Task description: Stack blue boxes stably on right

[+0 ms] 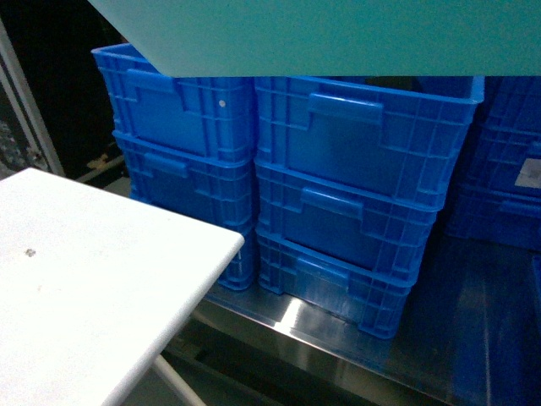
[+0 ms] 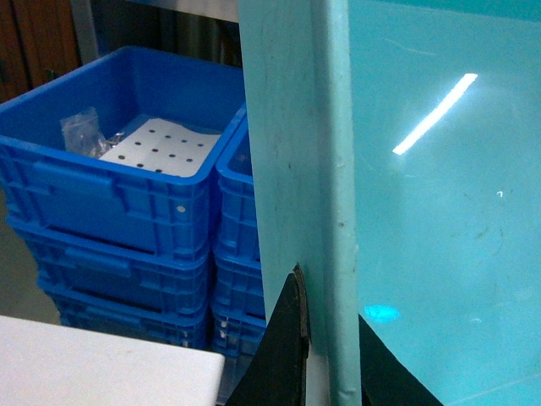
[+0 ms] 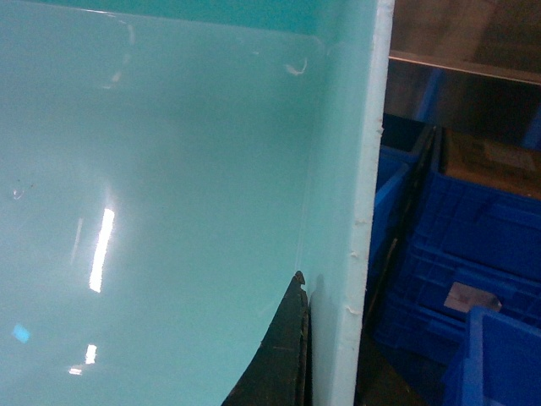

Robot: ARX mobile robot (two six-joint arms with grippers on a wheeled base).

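Holding one light blue box (image 1: 338, 34) up high above the dark blue crates (image 1: 355, 186), with the left gripper (image 2: 331, 338) pinched shut on its rim at one side, one black finger (image 2: 287, 347) on the outer wall and the other inside. Gripping the far rim the same way with the right gripper (image 3: 317, 355), one black finger (image 3: 283, 355) pressed on the inside wall and the other hidden behind the rim. Sitting low beside the crates, a white table (image 1: 93, 279), and a white sheet with holes (image 2: 161, 145) inside the top left crate.
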